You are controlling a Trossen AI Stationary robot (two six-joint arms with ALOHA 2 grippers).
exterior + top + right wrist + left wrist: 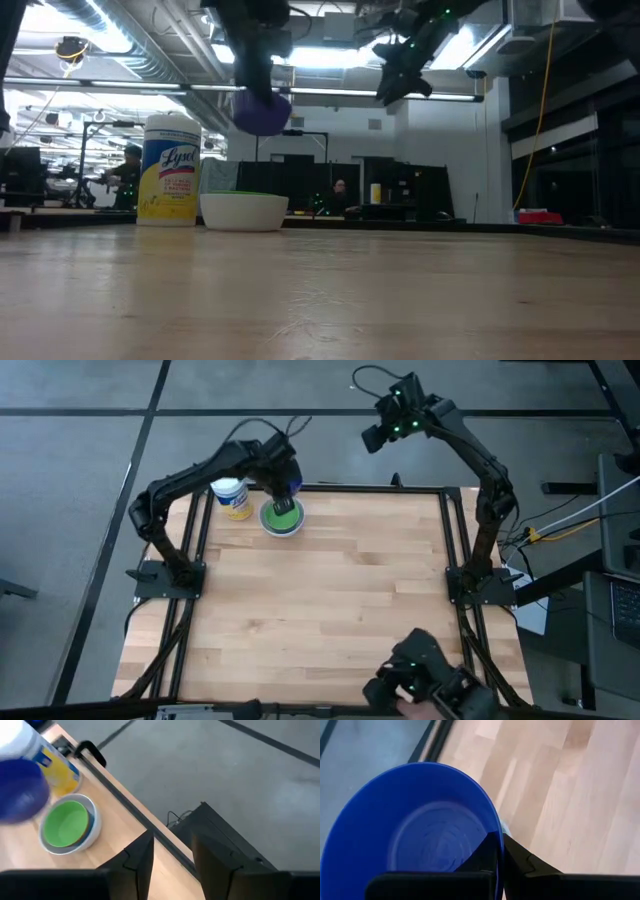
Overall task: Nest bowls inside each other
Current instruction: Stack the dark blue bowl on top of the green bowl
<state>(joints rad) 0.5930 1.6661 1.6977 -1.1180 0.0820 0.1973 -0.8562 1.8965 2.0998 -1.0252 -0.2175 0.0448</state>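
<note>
My left gripper is shut on a dark blue bowl, which hangs in the air just above a stack of bowls at the table's far left. The stack has a green bowl nested in a light blue one, inside a white one, and it rests on its base on the table. My right gripper stands open and holds nothing, high up beyond the table's far edge. My left gripper holds the dark blue bowl by its rim, with one finger inside the bowl and one outside. The fingers come from above, slanting down. The bowl is lifted clear, its open side facing up, over the stack.
A white-lidded jar with a yellow label stands right beside the stack, toward the table's left edge. Dark frame rails run along the table's far edge. At the near right edge there is dark equipment.
</note>
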